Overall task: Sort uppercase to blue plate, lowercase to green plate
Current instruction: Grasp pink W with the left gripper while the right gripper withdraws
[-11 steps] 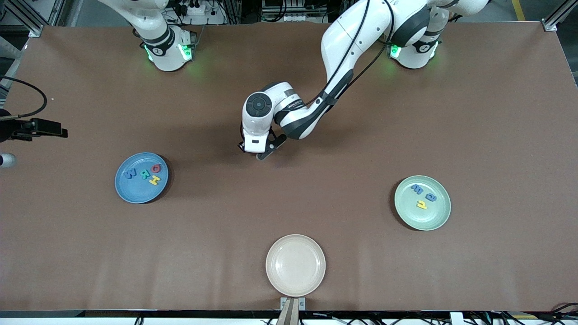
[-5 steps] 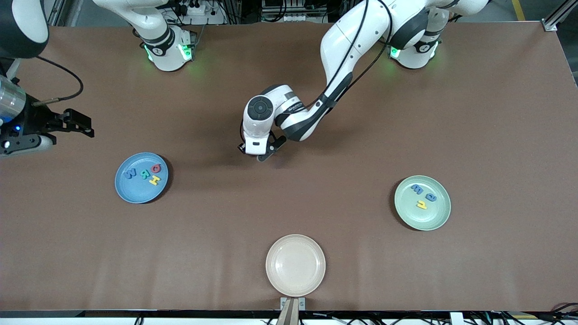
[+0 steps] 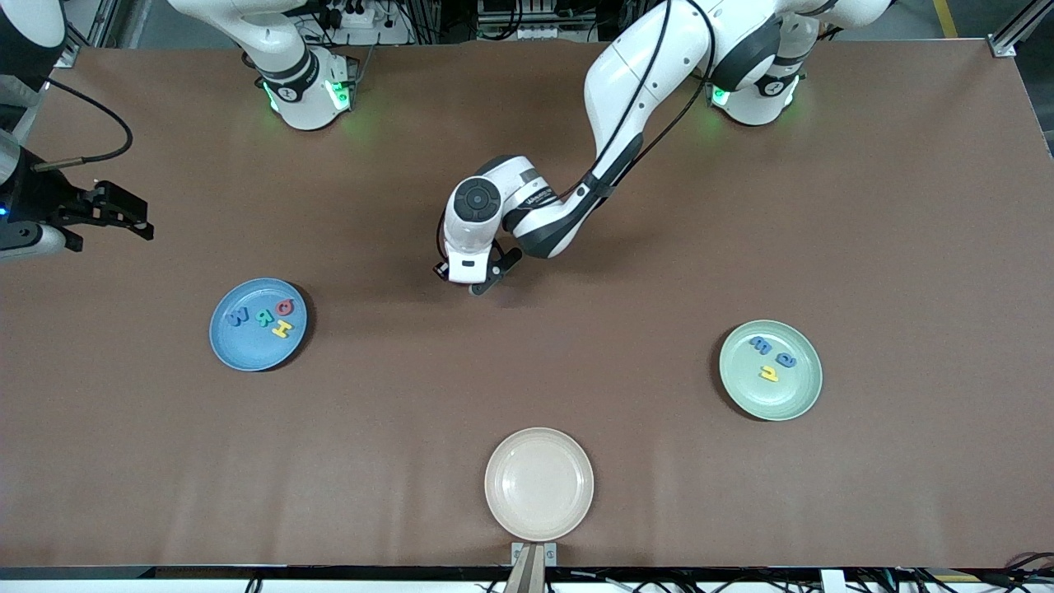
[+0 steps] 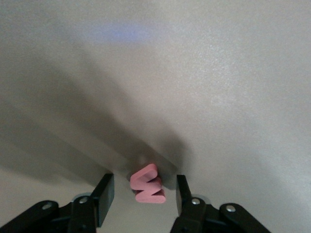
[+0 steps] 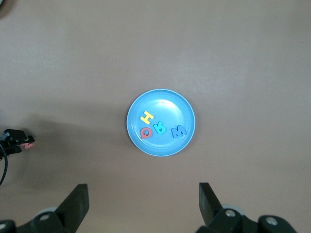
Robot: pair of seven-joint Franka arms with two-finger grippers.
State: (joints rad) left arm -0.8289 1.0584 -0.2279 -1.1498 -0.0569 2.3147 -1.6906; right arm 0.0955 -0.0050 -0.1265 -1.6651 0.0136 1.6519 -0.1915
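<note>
The pink w (image 4: 148, 184) lies on the table (image 3: 576, 346) mid-table, bracketed by the left gripper (image 4: 144, 196) — jaws spread, neither finger seen touching it. Closure is best centred on the letter's flat sides so it is not tipped. The right gripper (image 5: 144, 204) is held spread, high over the blue plate (image 3: 224, 346), waiting — the green plate (image 3: 807, 395) awaits this letter.
</note>
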